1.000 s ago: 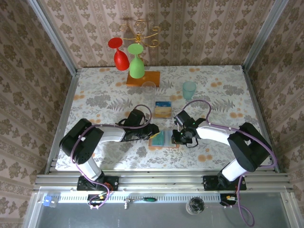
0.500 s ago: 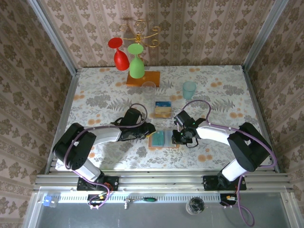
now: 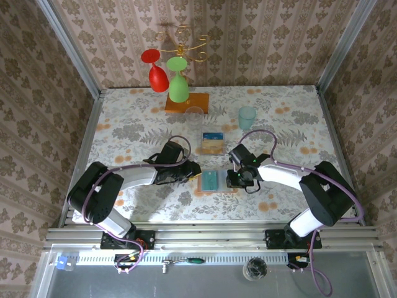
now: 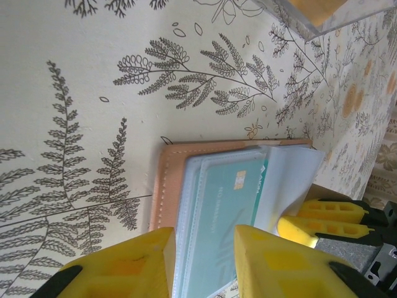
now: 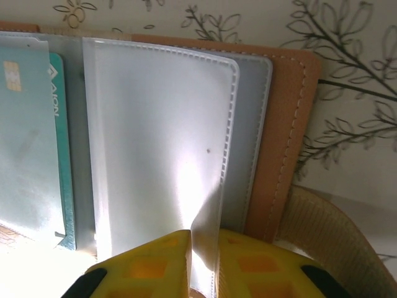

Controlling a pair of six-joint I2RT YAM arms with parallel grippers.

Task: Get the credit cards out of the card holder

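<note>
Card holder (image 3: 214,182): lies open and flat on the flowered table (image 3: 124,124), near the front middle, between my two grippers. The salmon-brown cover faces down and the pockets face up.

Items, left to right:

1. Left gripper (image 3: 193,169): sits low, just beside the holder's left end. On the left wrist view I see its yellow fingers (image 4: 124,267) set partly apart, a narrow gap, with the near end of the holder (image 4: 164,186) showing in that gap. I cannot tell whether the fingers touch it, and I see nothing clamped.

2. Teal card (image 3: 211,180): one credit card inside a pocket on the holder's left half, with the chip and white lettering readable through the plastic (image 4: 226,192). On the right wrist view it lies at the far left (image 5: 28,143).

3. Clear sleeve (image 5: 155,136): a frosted plastic leaf of the holder, lifted off the pocket below it. The stitched salmon cover (image 5: 285,124) shows beyond it.

4. Right gripper (image 3: 234,180): at the holder's right end. Its yellow fingers (image 5: 142,267) are slightly apart, with the edge of the clear sleeve between them.

Farther back on the table, left to right:

5. Red glass (image 3: 155,69) and green glass (image 3: 178,84): both hang bowl-down from a gold rack (image 3: 180,40) on an orange wooden base (image 3: 187,102).

6. Clear glass (image 3: 195,113): upright, just in front of the base.

7. Credit cards (image 3: 213,143): a small tan-orange stack with a blue strip, in a clear plastic box just behind the holder and apart from it.

8. Pale teal cup (image 3: 247,116): upright, right of the stack.
</note>
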